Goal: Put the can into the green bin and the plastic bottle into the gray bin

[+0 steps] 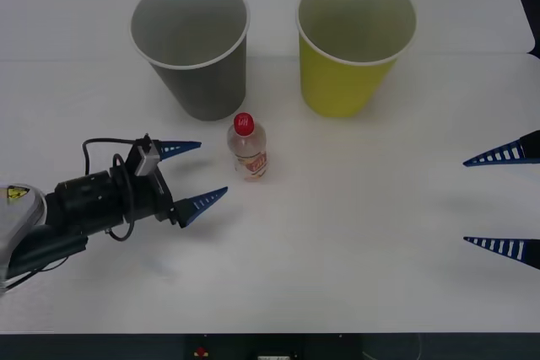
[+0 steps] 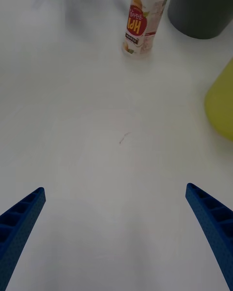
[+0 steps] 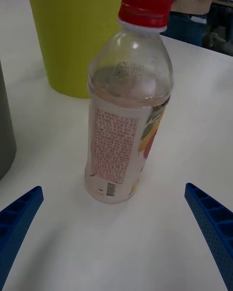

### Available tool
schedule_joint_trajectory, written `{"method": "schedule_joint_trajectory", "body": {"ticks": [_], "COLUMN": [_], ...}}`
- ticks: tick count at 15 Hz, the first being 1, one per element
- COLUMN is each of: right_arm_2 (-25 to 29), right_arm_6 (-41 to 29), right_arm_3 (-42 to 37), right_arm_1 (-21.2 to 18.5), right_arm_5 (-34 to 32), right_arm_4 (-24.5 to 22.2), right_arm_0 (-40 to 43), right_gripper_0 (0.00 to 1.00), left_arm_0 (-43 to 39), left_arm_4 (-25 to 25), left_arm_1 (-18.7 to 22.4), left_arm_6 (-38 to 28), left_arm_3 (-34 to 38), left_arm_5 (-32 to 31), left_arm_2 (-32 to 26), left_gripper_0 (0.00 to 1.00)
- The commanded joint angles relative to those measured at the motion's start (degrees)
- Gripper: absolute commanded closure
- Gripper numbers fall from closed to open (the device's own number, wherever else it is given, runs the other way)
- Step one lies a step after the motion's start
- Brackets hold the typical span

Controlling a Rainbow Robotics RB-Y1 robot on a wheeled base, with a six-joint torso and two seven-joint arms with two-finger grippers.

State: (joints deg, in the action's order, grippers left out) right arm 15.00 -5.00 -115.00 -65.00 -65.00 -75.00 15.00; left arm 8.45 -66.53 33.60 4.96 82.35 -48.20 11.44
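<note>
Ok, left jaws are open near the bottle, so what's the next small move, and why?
Probably ease the left gripper forward until its open jaws straddle the plastic bottle, then close. The bottle stands upright just ahead of the fingertips, not yet between them, with the gray bin right behind it.

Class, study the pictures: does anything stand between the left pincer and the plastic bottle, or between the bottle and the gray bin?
Nothing visible does. The open left pincer faces the upright plastic bottle across bare table. The gray bin stands just behind the bottle, with only table between them. The yellow cup stands off to the side.
</note>
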Motion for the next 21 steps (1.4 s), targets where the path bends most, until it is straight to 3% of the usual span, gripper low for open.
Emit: {"method": "schedule_joint_trajectory", "body": {"ticks": [1, 6, 16, 17, 18, 19, 21], "right_arm_2": [0.0, 0.0, 0.0, 0.0, 0.0, 0.0, 0.0], "right_arm_6": [0.0, 0.0, 0.0, 0.0, 0.0, 0.0, 0.0], "right_arm_3": [0.0, 0.0, 0.0, 0.0, 0.0, 0.0, 0.0], "right_arm_1": [0.0, 0.0, 0.0, 0.0, 0.0, 0.0, 0.0], "right_arm_5": [0.0, 0.0, 0.0, 0.0, 0.0, 0.0, 0.0], "right_arm_4": [0.0, 0.0, 0.0, 0.0, 0.0, 0.0, 0.0], "right_arm_0": [0.0, 0.0, 0.0, 0.0, 0.0, 0.0, 0.0], "right_gripper_0": [0.0, 0.0, 0.0, 0.0, 0.0, 0.0, 0.0], "left_arm_0": [3.77, 9.4, 11.59, 11.68, 11.59, 11.59, 11.59], "left_arm_4": [-0.09, -0.53, -0.7, -0.7, -0.7, -0.7, -0.7], "left_arm_1": [-2.22, -5.83, -7.41, -7.41, -7.41, -7.41, -7.41], "left_arm_6": [0.75, 1.54, 1.1, 1.19, 1.19, 1.45, 1.63], "left_arm_3": [-5.1, -10.55, -10.63, -10.63, -10.63, -10.55, -10.63], "left_arm_5": [0.12, 1.44, 6.36, 6.36, 6.36, 6.36, 6.01], "left_arm_2": [1.22, 3.33, 7.28, 7.37, 7.46, 7.37, 7.46], "left_gripper_0": [0.0, 0.0, 0.0, 0.08, 0.46, 1.0, 1.0]}}
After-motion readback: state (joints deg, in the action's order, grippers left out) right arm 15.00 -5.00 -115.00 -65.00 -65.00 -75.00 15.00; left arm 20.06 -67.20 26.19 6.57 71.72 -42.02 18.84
